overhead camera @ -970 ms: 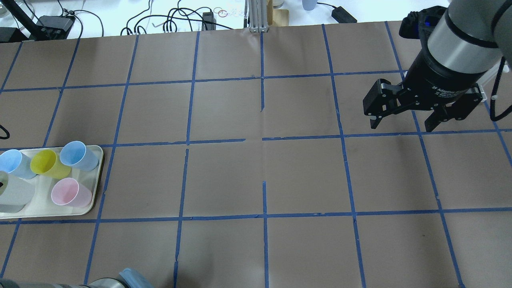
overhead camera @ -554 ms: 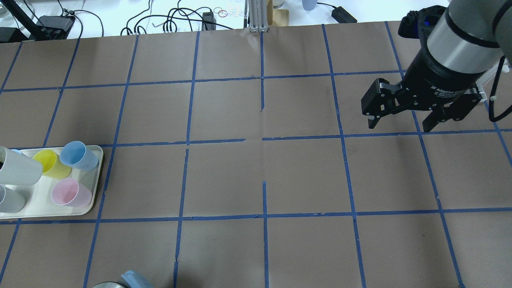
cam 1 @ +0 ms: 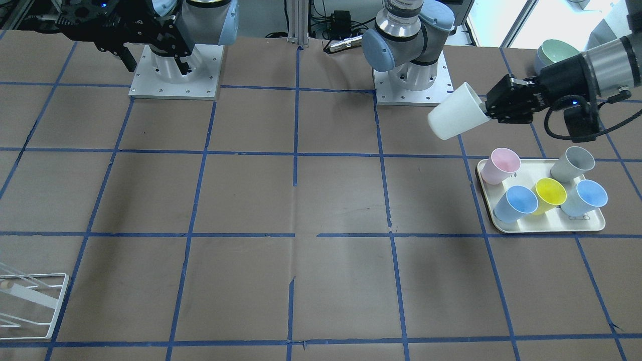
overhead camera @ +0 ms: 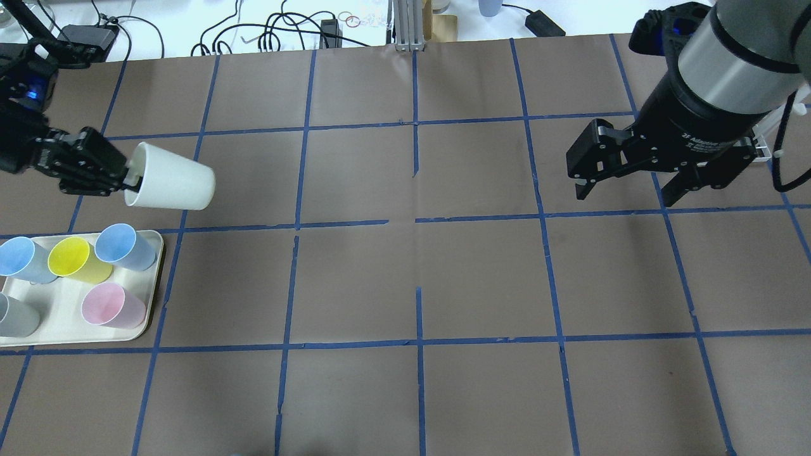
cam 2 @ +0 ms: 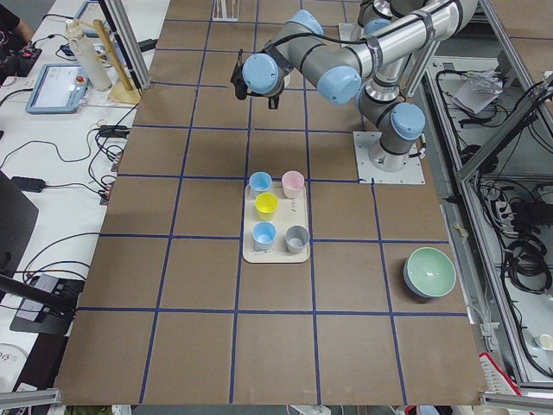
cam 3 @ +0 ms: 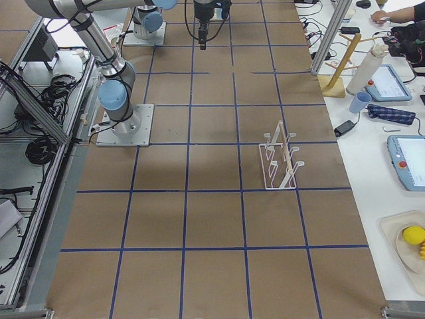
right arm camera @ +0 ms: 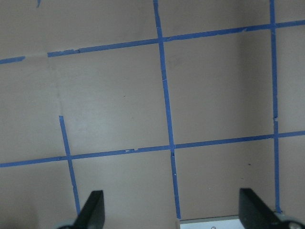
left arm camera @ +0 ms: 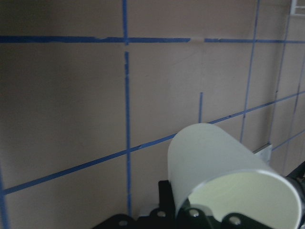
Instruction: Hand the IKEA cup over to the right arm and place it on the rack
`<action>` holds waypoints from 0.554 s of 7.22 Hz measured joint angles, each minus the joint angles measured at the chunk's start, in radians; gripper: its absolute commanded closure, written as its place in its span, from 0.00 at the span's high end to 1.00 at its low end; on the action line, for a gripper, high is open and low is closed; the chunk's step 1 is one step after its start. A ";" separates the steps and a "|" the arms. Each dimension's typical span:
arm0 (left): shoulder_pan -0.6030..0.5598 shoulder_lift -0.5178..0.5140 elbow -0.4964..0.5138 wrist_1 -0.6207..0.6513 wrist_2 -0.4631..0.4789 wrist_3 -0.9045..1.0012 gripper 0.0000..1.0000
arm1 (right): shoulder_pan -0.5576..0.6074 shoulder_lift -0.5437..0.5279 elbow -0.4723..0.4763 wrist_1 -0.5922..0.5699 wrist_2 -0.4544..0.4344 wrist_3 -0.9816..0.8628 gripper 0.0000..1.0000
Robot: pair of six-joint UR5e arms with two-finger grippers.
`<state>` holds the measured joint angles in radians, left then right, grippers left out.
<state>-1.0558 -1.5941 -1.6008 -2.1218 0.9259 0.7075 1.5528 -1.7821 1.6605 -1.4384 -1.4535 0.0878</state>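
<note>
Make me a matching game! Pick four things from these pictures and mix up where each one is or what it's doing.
Things:
1. pale cream-white plastic IKEA cup
2. pink plastic cup
3. white wire rack
4. black two-finger right gripper

Places and states:
a. open and holding nothing, above the brown table
b. standing on the cream flat tray
c. held sideways in the air by the left gripper
d. standing on the table with no cup on it

Pairs: 1-c, 2-b, 3-d, 4-a
</note>
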 measured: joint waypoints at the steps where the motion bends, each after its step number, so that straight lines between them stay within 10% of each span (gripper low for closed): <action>1: -0.063 0.011 -0.001 -0.031 -0.131 -0.050 0.00 | -0.003 0.009 -0.002 -0.005 0.132 -0.001 1.00; 4: -0.219 0.036 -0.015 -0.099 -0.449 -0.098 0.00 | -0.063 0.016 -0.001 0.008 0.620 0.000 1.00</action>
<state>-1.2743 -1.5584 -1.6154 -2.2210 0.4768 0.6090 1.4898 -1.7658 1.6596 -1.4304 -0.8337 0.0874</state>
